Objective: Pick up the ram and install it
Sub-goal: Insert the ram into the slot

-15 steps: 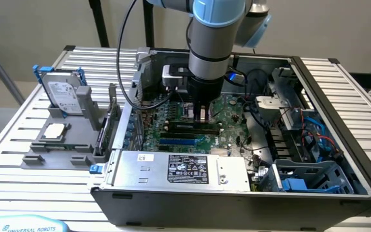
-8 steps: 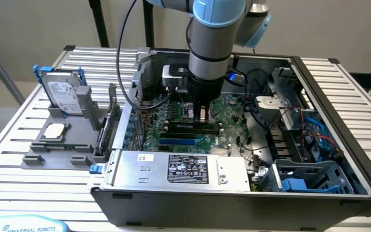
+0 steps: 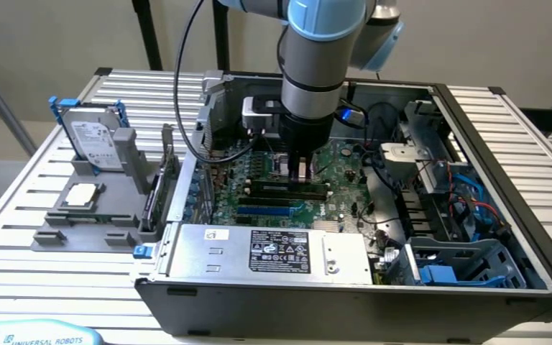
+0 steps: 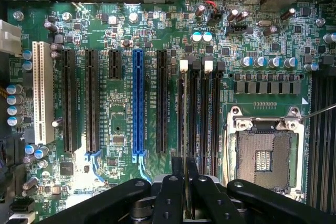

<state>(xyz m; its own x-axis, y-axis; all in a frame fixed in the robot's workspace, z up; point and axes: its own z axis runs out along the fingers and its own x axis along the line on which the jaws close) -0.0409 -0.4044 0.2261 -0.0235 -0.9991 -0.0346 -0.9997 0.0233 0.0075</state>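
Note:
My gripper (image 3: 300, 167) reaches down inside the open computer case (image 3: 506, 136), just above the motherboard (image 3: 343, 162). In the wrist view the two black fingers (image 4: 177, 167) are shut on the ram (image 4: 185, 119). It shows edge-on as a thin pale line running out from between them. The ram lies lengthwise over the outermost of the black memory slots (image 4: 202, 108), in line with the slot's white end latch (image 4: 183, 65). Whether it touches the slot I cannot tell. In the exterior view the memory slots (image 3: 281, 190) lie right under the gripper.
The empty processor socket (image 4: 262, 156) sits beside the memory slots, a blue expansion slot (image 4: 138, 103) on their other side. A power supply (image 3: 267, 250) fills the case's near side. At the exterior view's left, a grey fixture (image 3: 75, 223) holds a hard drive (image 3: 94, 136) and a silver chip (image 3: 81, 192).

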